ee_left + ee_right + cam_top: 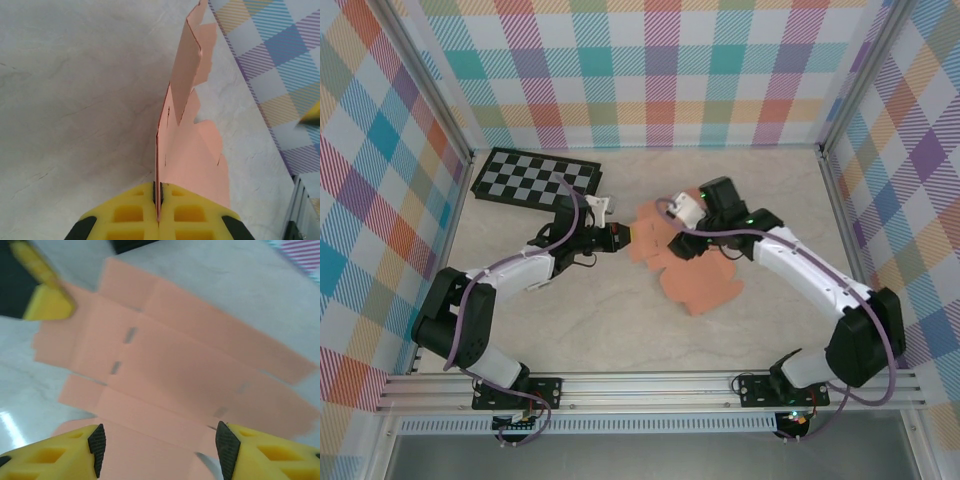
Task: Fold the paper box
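On the left of the top view, the left arm is seen stretched from its base toward the middle of the table (620, 340), its forearm low and its wrist turned toward the right. The left gripper (617, 237) is pressed together on the left edge of the paper box (695, 275). In the left wrist view, the card's edge is seen pinched in the thin seam between the two yellow fingers (127, 215) of the left gripper (158, 197), and the paper box (192, 160) runs away from them across the pale marbled surface. A black-and-grey checkerboard (535, 178) lies well behind this arm, near the back wall.

The paper box is spread near the table's centre, between the two grippers. It is a salmon-orange die-cut sheet, largely flat, with long parallel creases, small slots and notched flaps along its edges.

On the right, the right arm is bent at the elbow and reaches inward to the left, with the right gripper (678, 232) held over the sheet's far part. In the right wrist view, the right gripper (160, 445) is seen with its fingers spread wide. The paper box (175, 365) lies below and between them, and nothing is pinched. Whether the fingertips touch the card cannot be told.
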`<state>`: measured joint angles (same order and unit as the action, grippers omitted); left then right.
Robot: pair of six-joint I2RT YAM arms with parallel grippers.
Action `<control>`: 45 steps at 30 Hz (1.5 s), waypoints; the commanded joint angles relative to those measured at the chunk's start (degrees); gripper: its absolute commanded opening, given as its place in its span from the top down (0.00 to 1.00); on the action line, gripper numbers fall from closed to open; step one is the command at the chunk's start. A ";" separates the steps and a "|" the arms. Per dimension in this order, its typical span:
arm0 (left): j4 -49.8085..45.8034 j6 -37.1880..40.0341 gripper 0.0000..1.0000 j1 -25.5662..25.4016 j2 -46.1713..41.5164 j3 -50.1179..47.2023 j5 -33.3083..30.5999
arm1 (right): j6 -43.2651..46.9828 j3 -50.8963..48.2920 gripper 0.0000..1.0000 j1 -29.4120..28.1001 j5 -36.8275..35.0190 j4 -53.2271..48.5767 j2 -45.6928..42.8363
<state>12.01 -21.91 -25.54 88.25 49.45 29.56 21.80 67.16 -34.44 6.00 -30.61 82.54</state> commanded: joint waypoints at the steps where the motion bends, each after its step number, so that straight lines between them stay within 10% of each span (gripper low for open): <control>1: -3.27 -2.00 0.99 -0.83 -1.32 1.74 1.15 | -2.62 -0.58 0.36 -3.31 -0.92 1.02 4.85; 22: -6.52 -13.29 1.00 0.78 5.00 6.75 2.91 | -25.92 2.67 0.23 -9.33 -11.24 5.30 18.62; 45: -15.55 0.04 1.00 1.07 3.16 6.90 -2.49 | -19.86 2.98 0.57 -4.70 -7.82 -0.89 17.31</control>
<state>-2.90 -25.17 -24.82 93.21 56.21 28.32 -0.34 70.94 -39.62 -4.91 -30.06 101.47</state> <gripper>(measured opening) 0.040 0.441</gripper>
